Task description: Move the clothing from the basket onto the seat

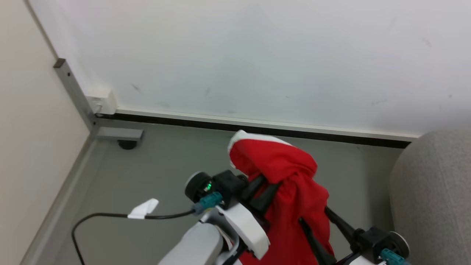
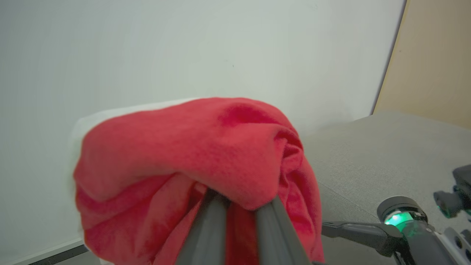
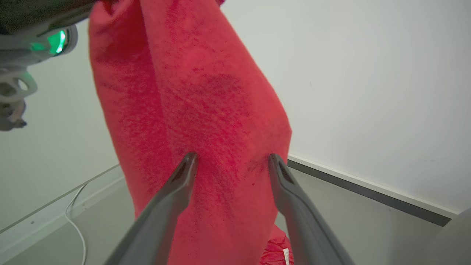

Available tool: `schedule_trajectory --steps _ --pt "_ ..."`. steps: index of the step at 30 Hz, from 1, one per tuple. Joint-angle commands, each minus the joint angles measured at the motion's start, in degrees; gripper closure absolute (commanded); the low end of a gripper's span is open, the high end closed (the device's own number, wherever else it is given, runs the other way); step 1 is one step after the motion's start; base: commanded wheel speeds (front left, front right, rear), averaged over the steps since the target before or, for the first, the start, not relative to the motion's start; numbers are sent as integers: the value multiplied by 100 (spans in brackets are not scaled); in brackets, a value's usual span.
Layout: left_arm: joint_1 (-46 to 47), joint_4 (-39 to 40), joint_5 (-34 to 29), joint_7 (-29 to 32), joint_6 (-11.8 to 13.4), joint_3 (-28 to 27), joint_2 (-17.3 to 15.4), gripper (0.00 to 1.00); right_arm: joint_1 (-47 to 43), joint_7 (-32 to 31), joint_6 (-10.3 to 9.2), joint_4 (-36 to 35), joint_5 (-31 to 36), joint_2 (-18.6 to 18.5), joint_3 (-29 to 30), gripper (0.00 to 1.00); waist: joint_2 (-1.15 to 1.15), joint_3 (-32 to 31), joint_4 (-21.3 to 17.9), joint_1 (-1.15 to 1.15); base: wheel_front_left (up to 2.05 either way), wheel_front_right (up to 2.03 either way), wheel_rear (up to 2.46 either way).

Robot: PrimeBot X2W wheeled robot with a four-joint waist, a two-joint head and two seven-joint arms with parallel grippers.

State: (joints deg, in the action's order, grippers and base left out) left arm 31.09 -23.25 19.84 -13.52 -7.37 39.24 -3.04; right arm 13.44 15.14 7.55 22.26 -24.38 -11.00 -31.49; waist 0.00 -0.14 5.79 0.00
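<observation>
Closest to the lens, the left gripper (image 2: 243,201) has its two dark fingers (image 2: 208,228) almost together. A fold of the red clothing (image 2: 191,154) is pinched in the narrow gap between them. The fingertips are buried under the cloth, so they cannot be seen.

Behind everything is a white wall (image 1: 257,55). Below it is a grey floor (image 1: 165,165), with a dark strip along the foot of the wall. A light grey sofa (image 1: 430,191) comes in at the right edge of the head view and is cut off by the frame.

The clothing hangs in the air above the floor. It is draped over the left gripper and falls down between the two arms, to the left of the sofa and apart from it. Its top end has a white panel (image 1: 244,137). Its lower end is cut off by the bottom edge of the head view.

The right gripper (image 3: 232,158) has its fingers spread wide. The cloth hangs against the two tips, but they do not close on it. In the head view one of its fingers lies in front of the cloth and the other along the cloth's right side.

A black cable (image 1: 110,215) runs from the left gripper through the air and carries a small white label (image 1: 143,208). A tiny white tag (image 3: 286,254) shows low on the clothing in the right wrist view. Any print on it is too small to read.
</observation>
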Motion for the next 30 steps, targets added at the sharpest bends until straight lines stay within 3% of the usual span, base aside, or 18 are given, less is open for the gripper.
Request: schedule_trajectory --steps 1,13,21,22,24,30 --pt "-99 35 131 15 -8 159 -7 100 104 0 -12 119 -122 -37 -185 0 0 -58 176 0 0 0 0" --pt "-121 71 482 165 -8 1218 8 100 427 0 -12 464 -499 -144 -763 0 0 -208 681 0 0 0 0" --pt "22 12 625 148 -9 1440 9 100 542 0 -12 142 -439 -336 -1051 0 0 -166 766 0 0 0 0" --pt "38 1 644 138 -9 1440 9 100 540 0 -12 103 -430 -350 -1045 11 0 -156 765 0 0 0 0" --pt "68 -23 659 123 -9 1424 1 100 535 0 -12 43 -408 -371 -1032 100 0 -134 760 0 0 0 0" --pt "125 -102 722 57 28 1343 -52 100 490 0 -12 -130 -384 -422 -1082 100 0 -74 689 0 0 0 0"
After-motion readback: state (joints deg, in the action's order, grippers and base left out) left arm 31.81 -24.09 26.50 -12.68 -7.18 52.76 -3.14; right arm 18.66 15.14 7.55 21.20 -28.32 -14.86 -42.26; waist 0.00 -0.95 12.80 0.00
